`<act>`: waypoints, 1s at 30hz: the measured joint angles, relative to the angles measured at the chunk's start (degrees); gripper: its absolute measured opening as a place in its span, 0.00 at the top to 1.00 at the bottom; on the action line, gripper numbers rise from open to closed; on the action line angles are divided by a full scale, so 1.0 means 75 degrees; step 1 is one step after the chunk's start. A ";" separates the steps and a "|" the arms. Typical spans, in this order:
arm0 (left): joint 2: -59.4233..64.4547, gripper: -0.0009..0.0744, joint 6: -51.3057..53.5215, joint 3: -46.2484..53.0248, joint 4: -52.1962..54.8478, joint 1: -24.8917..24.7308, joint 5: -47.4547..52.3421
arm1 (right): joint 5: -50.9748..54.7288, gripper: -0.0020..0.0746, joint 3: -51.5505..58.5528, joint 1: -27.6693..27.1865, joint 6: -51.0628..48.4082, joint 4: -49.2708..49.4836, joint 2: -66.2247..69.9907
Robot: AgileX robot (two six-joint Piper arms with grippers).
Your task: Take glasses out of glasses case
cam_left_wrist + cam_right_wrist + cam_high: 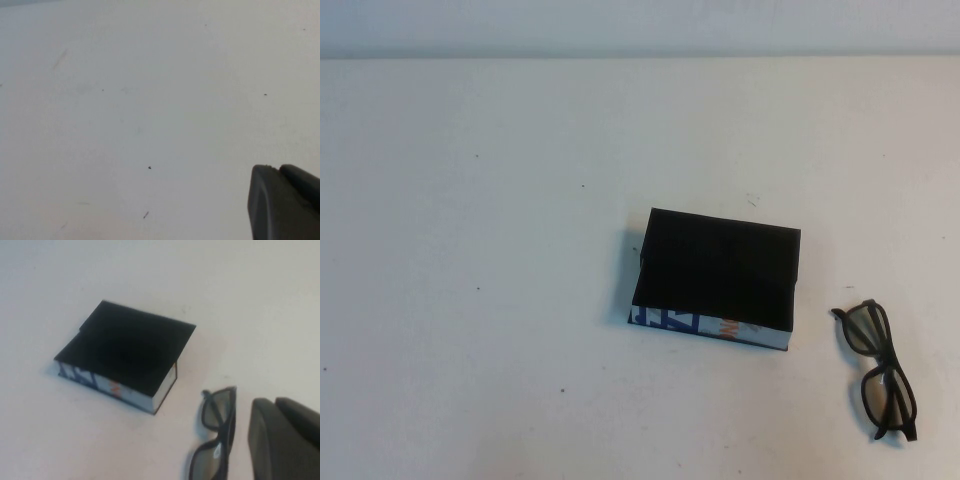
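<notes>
The glasses case (718,270) is a flat black box in the middle right of the table, its white printed side facing me; it also shows in the right wrist view (127,347). The black glasses (865,330) lie folded on the table just right of the case, outside it. In the right wrist view the glasses (220,407) lie next to my right gripper (274,402), which is shut, empty and not touching them. My left gripper (277,170) is shut and empty over bare table. Neither gripper shows in the high view.
The white table (470,300) carries only small dark specks. Its far edge meets a pale wall (640,25) at the back.
</notes>
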 joint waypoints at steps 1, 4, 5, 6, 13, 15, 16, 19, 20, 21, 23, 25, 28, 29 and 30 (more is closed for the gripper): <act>0.0000 0.99 0.0000 0.0000 0.0000 0.0000 0.0000 | -0.0377 1.00 0.0147 0.0000 -0.0074 -0.0040 -0.0064; 0.0000 0.99 0.0000 0.0000 0.0000 0.0000 0.0000 | -0.1670 1.00 0.0656 0.0000 -0.0227 -0.0114 -0.0294; 0.0000 0.99 0.0000 0.0000 0.0000 0.0000 0.0000 | -0.2031 1.00 0.0839 0.0000 -0.0242 -0.0114 -0.0387; 0.0000 0.99 0.0000 0.0000 0.0000 0.0000 0.0000 | -0.2502 1.00 0.1104 0.0000 -0.0262 -0.0114 -0.0459; 0.0000 0.99 0.0000 0.0000 0.0000 0.0000 0.0000 | -0.4106 1.00 0.3181 0.0000 -0.0015 -0.0144 -0.1398; 0.0000 0.99 0.0000 0.0000 0.0000 0.0000 0.0000 | -0.4135 1.00 0.3626 -0.0033 0.0285 -0.0249 -0.1759; 0.0000 0.99 0.0000 0.0000 0.0000 0.0000 0.0000 | -0.4080 1.00 0.3787 -0.0075 0.0415 -0.0325 -0.1915; 0.0000 0.99 0.0000 0.0000 0.0000 0.0000 0.0000 | -0.3499 1.00 0.3878 -0.0325 0.0668 -0.0464 -0.2258; 0.0000 0.99 0.0000 0.0000 0.0000 0.0000 0.0000 | -0.3310 1.00 0.3894 -0.0416 0.0743 -0.0488 -0.2315; 0.0000 0.99 0.0000 0.0000 0.0000 0.0000 0.0000 | -0.3060 1.00 0.3906 -0.0500 0.0855 -0.0557 -0.2366; 0.0000 0.99 0.0000 0.0000 0.0000 0.0000 0.0000 | -0.2717 1.00 0.3906 -0.0615 0.1018 -0.0717 -0.2433; 0.0000 0.99 0.0000 0.0000 0.0000 0.0000 0.0000 | -0.2620 1.00 0.3906 -0.0695 0.1136 -0.0910 -0.2481; 0.0000 0.99 0.0000 0.0000 0.0000 0.0000 0.0000 | -0.2556 1.00 0.3906 -0.0735 0.1209 -0.1006 -0.2498; 0.0000 0.99 0.0000 0.0000 0.0000 0.0000 0.0000 | -0.2556 1.00 0.3906 -0.0747 0.1220 -0.1006 -0.2512; 0.0000 0.99 0.0000 0.0000 0.0000 0.0000 0.0000 | -0.2556 1.00 0.3906 -0.0747 0.1220 -0.1020 -0.2516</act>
